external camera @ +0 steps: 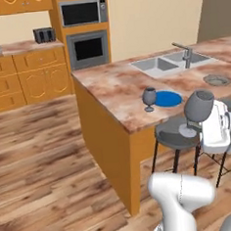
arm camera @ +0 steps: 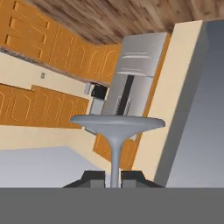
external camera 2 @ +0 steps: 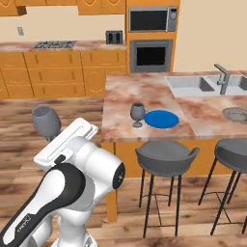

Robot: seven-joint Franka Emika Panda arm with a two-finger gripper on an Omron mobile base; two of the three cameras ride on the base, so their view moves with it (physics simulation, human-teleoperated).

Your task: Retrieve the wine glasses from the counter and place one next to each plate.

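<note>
My gripper (arm camera: 113, 177) is shut on the stem of a dark grey-blue wine glass (external camera: 199, 107), held in the air off the island's near side, short of the stools. The same glass (external camera 2: 46, 120) rises beside the white hand, and its round foot (arm camera: 118, 122) stands beyond my fingertips. A second wine glass (external camera: 149, 98) (external camera 2: 137, 113) stands upright on the marbled counter (external camera: 115, 88) (external camera 2: 130, 91), just left of the blue plate (external camera: 167, 98) (external camera 2: 161, 118). The grey plate (external camera: 217, 80) (external camera 2: 235, 114) lies further right near the sink, with no glass beside it.
Grey stools (external camera: 175, 135) (external camera 2: 166, 157) stand along the island's near edge. A double sink (external camera: 172, 61) (external camera 2: 202, 84) with a faucet is set into the island counter. Orange cabinets, an oven and a microwave line the back wall. Open wood floor lies to the left.
</note>
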